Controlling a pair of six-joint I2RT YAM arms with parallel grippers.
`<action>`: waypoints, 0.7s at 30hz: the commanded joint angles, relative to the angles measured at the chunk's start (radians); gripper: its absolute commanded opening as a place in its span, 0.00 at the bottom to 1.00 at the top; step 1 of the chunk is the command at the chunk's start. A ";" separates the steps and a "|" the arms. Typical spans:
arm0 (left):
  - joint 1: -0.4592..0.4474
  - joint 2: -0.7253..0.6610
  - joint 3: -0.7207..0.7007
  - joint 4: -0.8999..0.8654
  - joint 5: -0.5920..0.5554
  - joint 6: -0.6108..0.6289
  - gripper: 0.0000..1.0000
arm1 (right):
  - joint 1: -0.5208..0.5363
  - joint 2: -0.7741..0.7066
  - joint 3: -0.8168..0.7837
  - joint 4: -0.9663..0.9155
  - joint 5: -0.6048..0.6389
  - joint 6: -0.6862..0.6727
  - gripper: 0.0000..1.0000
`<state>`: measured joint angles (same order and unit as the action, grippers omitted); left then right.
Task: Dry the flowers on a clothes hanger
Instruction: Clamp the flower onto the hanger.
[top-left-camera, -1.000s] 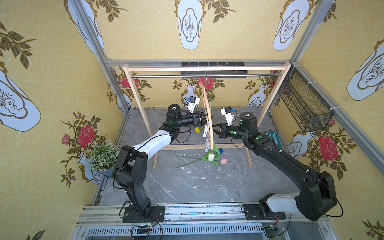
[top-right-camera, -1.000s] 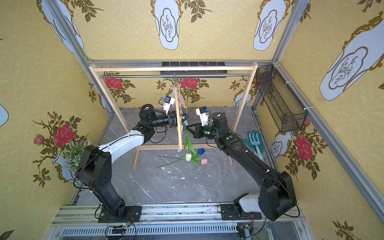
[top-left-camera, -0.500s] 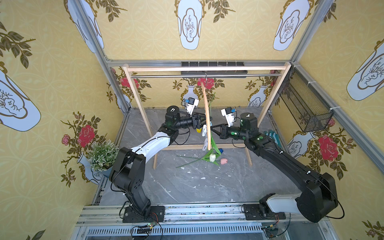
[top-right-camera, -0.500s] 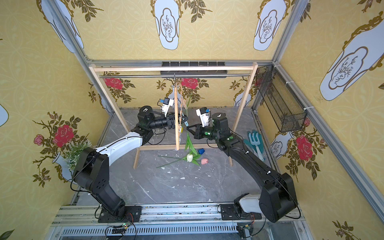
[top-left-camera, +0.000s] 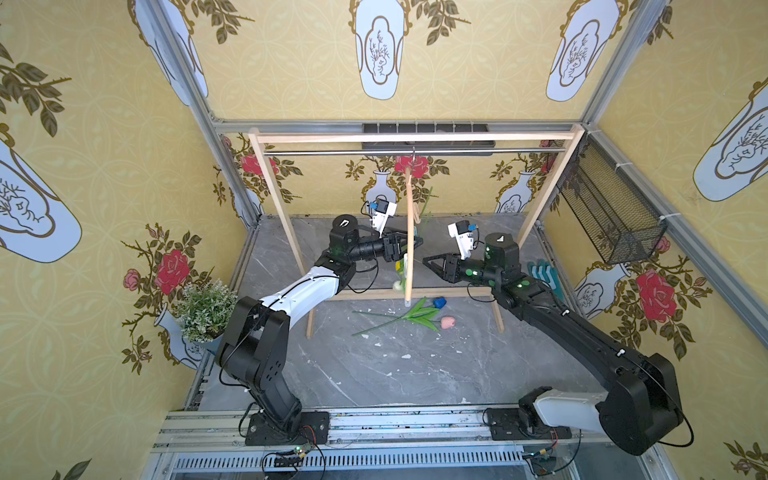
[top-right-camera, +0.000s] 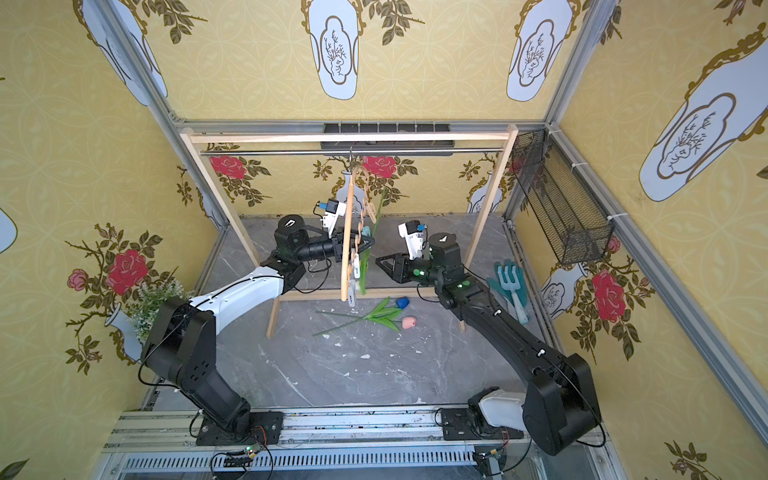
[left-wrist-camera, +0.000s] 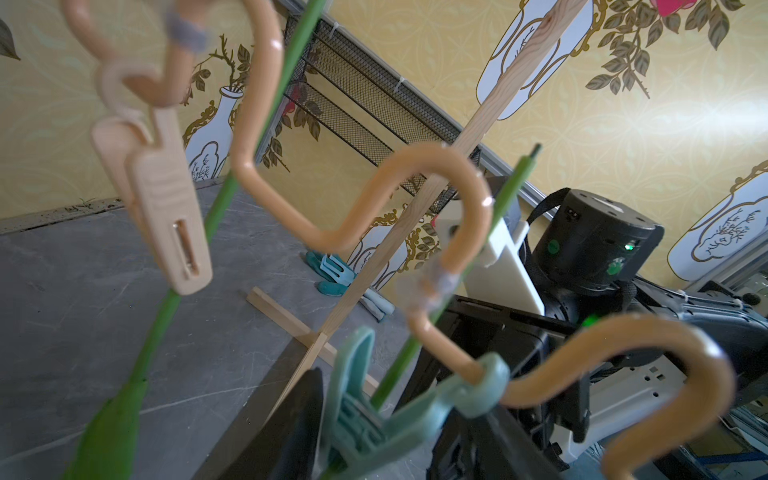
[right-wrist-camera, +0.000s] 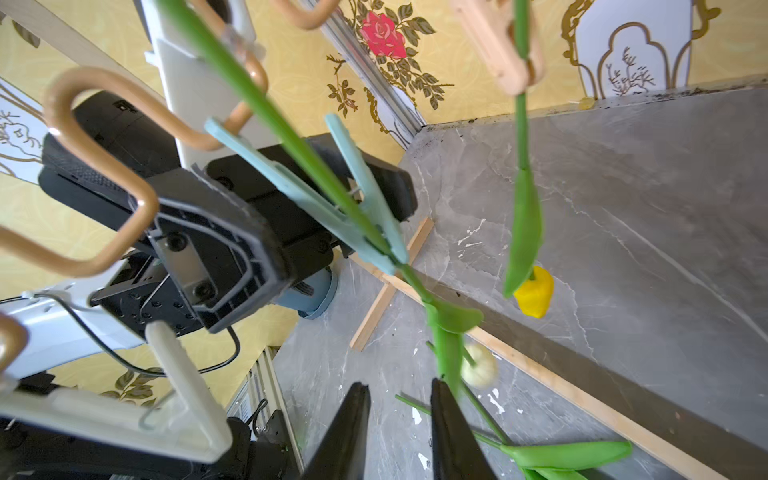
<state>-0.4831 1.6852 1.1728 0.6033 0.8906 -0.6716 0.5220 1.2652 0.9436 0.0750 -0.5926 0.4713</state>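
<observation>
On a metal rail (top-left-camera: 415, 152), in both top views, the arched light-wood clothes hanger (top-left-camera: 409, 224) hangs edge-on between the left gripper (top-right-camera: 365, 244) and right gripper (top-left-camera: 426, 261). A blue-headed tulip (top-left-camera: 439, 302) and a pink-headed tulip (top-left-camera: 447, 322) lie on the grey marble desk (top-left-camera: 415, 374).

Left wrist view: a teal plastic clothespin (left-wrist-camera: 374, 419) clips a green stem (left-wrist-camera: 510, 187).

Right wrist view: the left jaws stand open either side of that pin. The right jaws are slightly parted and hold nothing, just beside the stem of the white-headed tulip (right-wrist-camera: 480, 370). A yellow-headed tulip (right-wrist-camera: 534, 293) hangs from a beige clothespin (right-wrist-camera: 498, 54).

left arm (top-left-camera: 299, 293), right arm (top-left-camera: 582, 332): black joints, white link shells | black cables (right-wrist-camera: 145, 372) | green lights (top-left-camera: 518, 285) | white camera mounts (top-left-camera: 461, 241)
</observation>
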 joint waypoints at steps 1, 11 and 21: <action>0.007 0.004 -0.010 0.008 0.001 0.020 0.56 | -0.005 -0.040 -0.028 -0.015 0.035 0.001 0.30; 0.027 -0.043 -0.052 -0.015 -0.027 0.048 0.61 | 0.021 -0.198 -0.114 -0.181 0.272 -0.034 0.38; 0.074 -0.122 -0.100 -0.075 -0.111 0.093 0.80 | 0.136 -0.168 -0.105 -0.240 0.420 -0.073 0.54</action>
<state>-0.4339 1.5745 1.0813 0.5423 0.8124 -0.6090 0.6479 1.0882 0.8349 -0.1631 -0.2413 0.4072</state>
